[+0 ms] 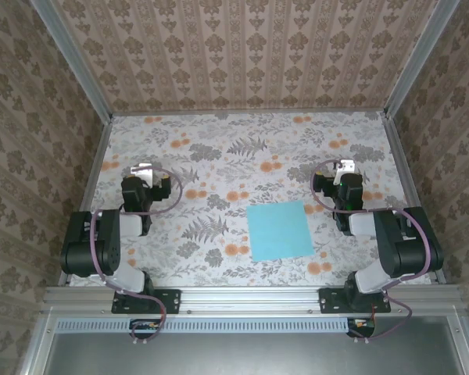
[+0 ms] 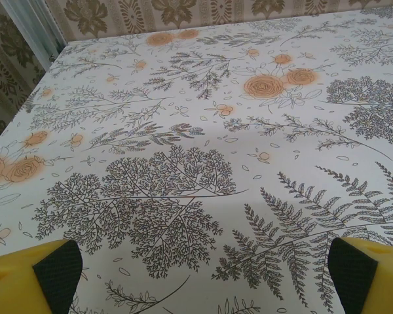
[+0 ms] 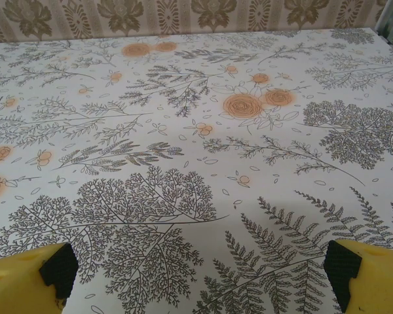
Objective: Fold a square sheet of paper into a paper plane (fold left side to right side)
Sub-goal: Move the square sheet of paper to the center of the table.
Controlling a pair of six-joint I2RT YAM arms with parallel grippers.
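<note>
Near edge: the two arm bases are bolted to a metal rail (image 1: 250, 298), left arm on the left, right arm on the right.
Paper: the square sheet of paper (image 1: 279, 230) lies flat and unfolded on the floral tabletop (image 1: 219, 148). It sits right of centre, near the front edge, closer to the right arm and well apart from both grippers.
Left gripper (image 1: 143, 170): it hangs over the left part of the table. Its wrist view (image 2: 203, 271) shows yellow fingers (image 2: 56, 271) spread wide with only bare tabletop between them.
Right gripper (image 1: 344, 166): it is beyond the sheet's far right corner. Its jaws (image 3: 202, 267) are likewise wide apart and hold nothing.
Far side: patterned wallpaper (image 1: 242, 47) rises behind the table.
</note>
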